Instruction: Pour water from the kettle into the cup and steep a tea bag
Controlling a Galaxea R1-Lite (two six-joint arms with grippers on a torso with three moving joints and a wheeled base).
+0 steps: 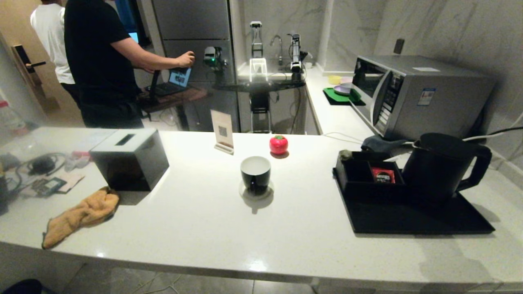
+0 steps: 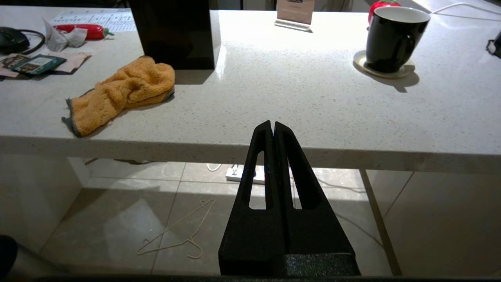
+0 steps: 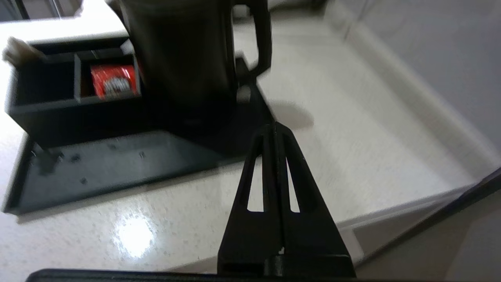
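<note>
The matte black kettle (image 1: 443,167) stands on a black tray (image 1: 408,218) at the right, its loop handle (image 1: 476,169) turned to the right. The glossy black cup (image 1: 255,173) with a white inside sits on a pale coaster mid-counter; no water shows in it. A red tea-bag packet (image 1: 383,175) lies in the low black compartment box (image 1: 367,173) beside the kettle. My right gripper (image 3: 274,126) is shut and empty, near the tray's front corner, short of the kettle (image 3: 184,58). My left gripper (image 2: 273,124) is shut and empty, off the counter's front edge; the cup (image 2: 393,37) is far from it. Neither arm appears in the head view.
A black tissue box (image 1: 130,159) and an orange cloth (image 1: 81,214) lie at the left, with cables and papers beyond. A card stand (image 1: 222,130) and red tomato timer (image 1: 278,144) stand behind the cup. A microwave (image 1: 416,96) sits behind the kettle. Two people stand at the back left.
</note>
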